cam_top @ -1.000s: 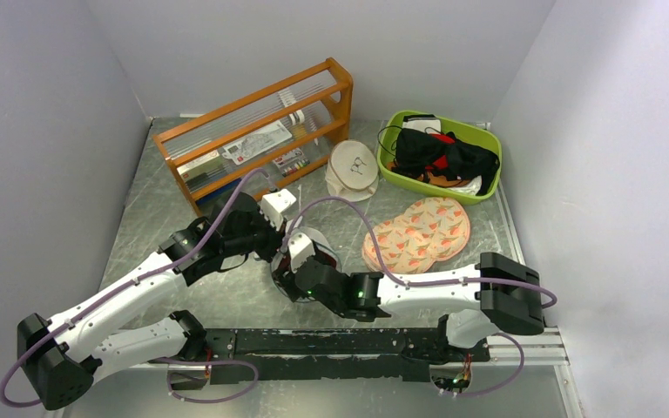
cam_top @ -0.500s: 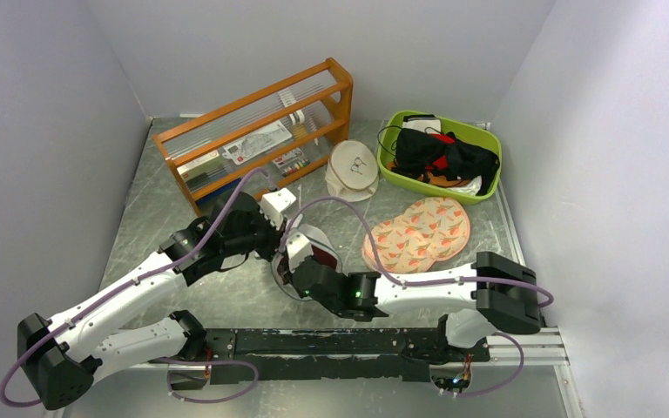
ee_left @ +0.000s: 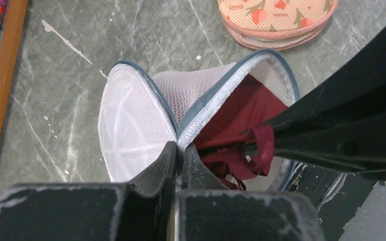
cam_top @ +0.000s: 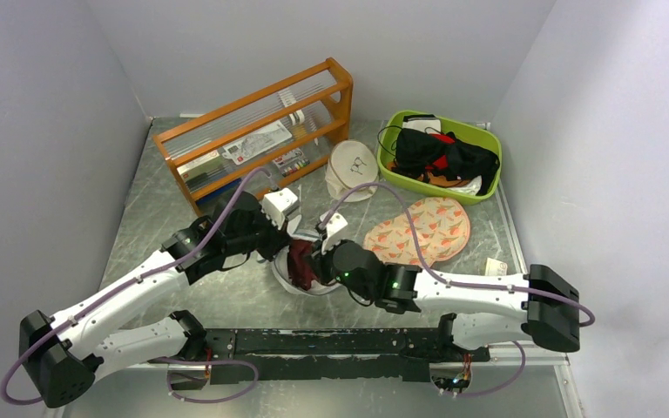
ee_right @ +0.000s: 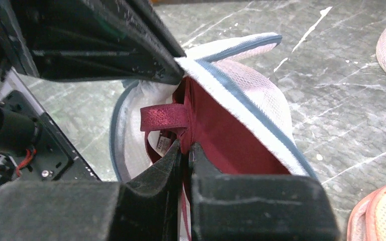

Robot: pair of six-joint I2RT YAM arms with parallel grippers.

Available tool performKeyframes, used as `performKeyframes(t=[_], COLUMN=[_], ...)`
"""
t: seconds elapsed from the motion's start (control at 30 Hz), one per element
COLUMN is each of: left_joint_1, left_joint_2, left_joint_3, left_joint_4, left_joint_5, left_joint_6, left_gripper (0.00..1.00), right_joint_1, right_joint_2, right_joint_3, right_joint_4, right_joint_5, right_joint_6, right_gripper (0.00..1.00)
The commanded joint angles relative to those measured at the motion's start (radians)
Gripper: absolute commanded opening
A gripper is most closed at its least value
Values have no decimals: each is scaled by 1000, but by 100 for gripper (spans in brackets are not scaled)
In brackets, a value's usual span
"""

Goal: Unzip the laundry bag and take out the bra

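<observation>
The laundry bag, white mesh with a blue-grey rim, lies unzipped at the table's near middle. My left gripper is shut on the bag's rim and holds the flap up; its fingertips pinch the edge. The bra, dark maroon, fills the bag's mouth and its strap loop sticks out. My right gripper reaches in from the right, and in the right wrist view this gripper is shut on the bra's fabric. The left wrist view shows the bra against the right arm's dark finger.
A two-lobed peach pad lies right of the bag. Behind stand an orange rack, a cream round pouch and a green basket of dark clothing. A small card lies near the right wall.
My right gripper has closed on the bra and drawn back to the right; the maroon fabric now shows in the bag's mouth. The left gripper has kept its hold on the rim.
</observation>
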Motion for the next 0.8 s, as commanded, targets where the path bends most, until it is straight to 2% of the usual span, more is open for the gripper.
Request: performKeyframes(t=[0.0, 0.3, 0.53, 0.77], left_joint_1=[-5, 3, 30, 46], left_joint_2=[13, 94, 130, 134], left_joint_3=[12, 25, 33, 36], left_joint_4=[15, -9, -17, -12], left_joint_5=[-11, -98, -77, -34], left_joint_6=[-15, -61, -78, -71], left_gripper=[7, 7, 7, 7], right_joint_1=[-51, -92, -95, -99], right_joint_2=[-87, -231, -331, -410], right_joint_3=[-15, 9, 61, 40], right_joint_4=[48, 7, -84, -42], right_joint_5=[-124, -179, -128, -120], right_joint_6=[44, 65, 101, 122], right_gripper=[0, 0, 0, 0])
